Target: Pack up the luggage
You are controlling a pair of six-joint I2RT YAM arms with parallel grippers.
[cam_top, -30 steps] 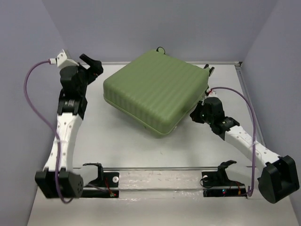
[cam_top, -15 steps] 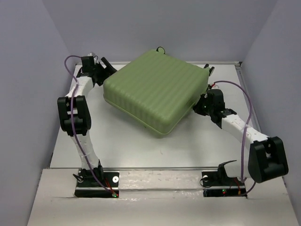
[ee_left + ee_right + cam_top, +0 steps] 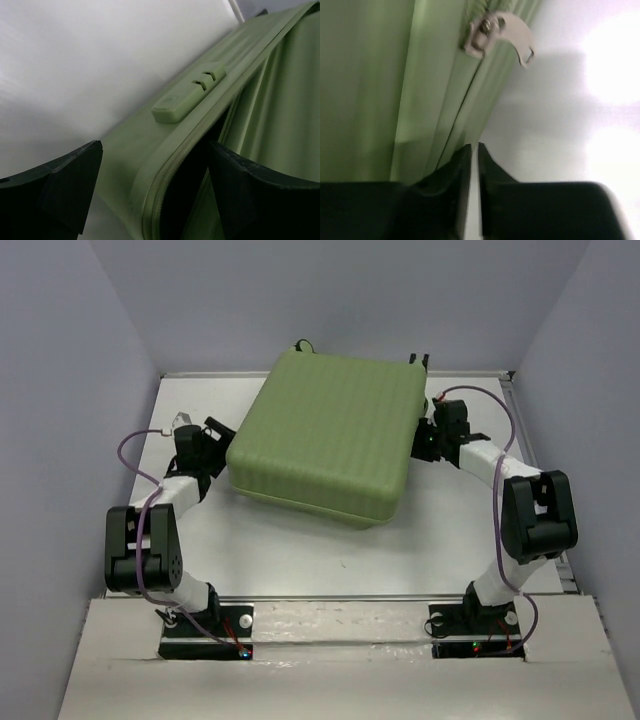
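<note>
Two black fingers (image 3: 65, 190) of the left gripper (image 3: 155, 150) stand spread wide, released and holding nothing. Between them the wrist view shows the suitcase's side wall with its raised green lock block (image 3: 187, 95) and the zipper band (image 3: 175, 160); a dark gap runs just beside that band. Whether either finger touches the shell I cannot tell. In the top view this left gripper (image 3: 215, 435) sits at the 9 o'clock side of the suitcase (image 3: 325, 435). The right gripper (image 3: 474, 150) is clenched to a thin slit with nothing in it, its tips at the foot of the ribbed green wall, below a metal zipper pull (image 3: 500, 32). From above, the right gripper (image 3: 425, 440) lies against the case's 3 o'clock side. The light-green ribbed suitcase lies flat on the white table (image 3: 280, 530), in the middle toward 12 o'clock, its small black wheels (image 3: 417, 360) on the far edge.
</note>
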